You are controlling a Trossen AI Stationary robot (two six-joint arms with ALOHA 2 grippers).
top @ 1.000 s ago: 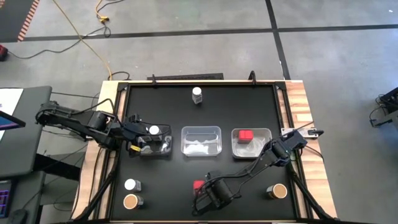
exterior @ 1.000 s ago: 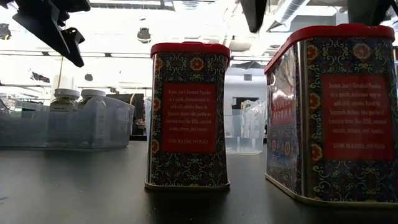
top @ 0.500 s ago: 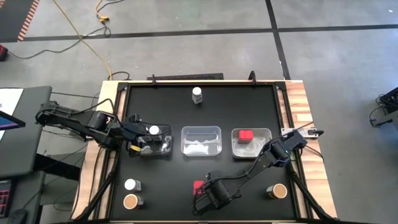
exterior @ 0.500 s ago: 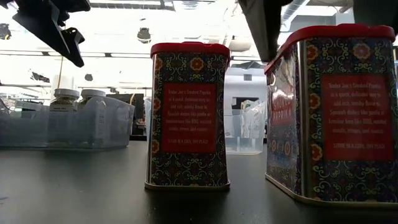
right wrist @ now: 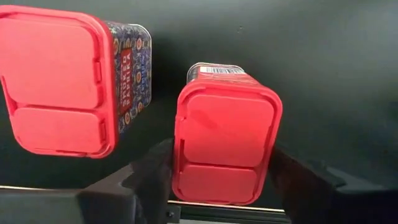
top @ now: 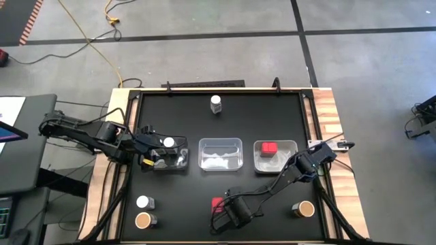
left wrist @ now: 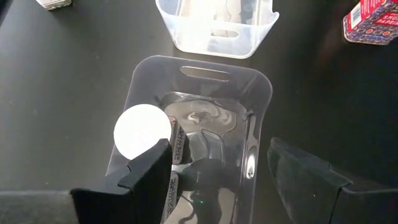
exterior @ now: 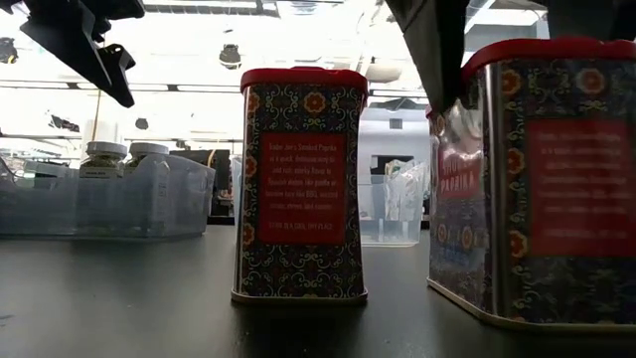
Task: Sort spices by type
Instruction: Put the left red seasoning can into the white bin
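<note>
Two red-lidded patterned spice tins stand near the table's front edge. My right gripper [right wrist: 222, 177] points down over one tin [right wrist: 227, 146] and is closing on it. The other tin [right wrist: 59, 81] stands free beside it on its base. In the high view only one of them [top: 216, 202] shows beside this gripper [top: 221, 209]. A third red tin [top: 269, 147] lies in the right clear tray [top: 291, 144]. My left gripper [left wrist: 217, 180] hangs open above the left tray [left wrist: 261, 99], which holds a white-capped jar [left wrist: 142, 129]. My right gripper has the tin between its two fingers, on two opposite sides just under the red lid [right wrist: 181, 155]. The fingers [exterior: 432, 50] come from above, pointing down. The tin stands upright with its base on the table [exterior: 527, 320].
An empty clear tray [top: 220, 163] sits mid-table. A white-capped jar [top: 216, 103] stands at the far edge. Another white-capped jar [top: 144, 202] and a tan-topped jar [top: 143, 220] stand front left, and a tan-topped jar [top: 306, 209] front right.
My right gripper has sunk a little over the near tin and is closing on it. In the low view its finger came in against the tin's top edge. The tin shifted slightly but stays on the table.
</note>
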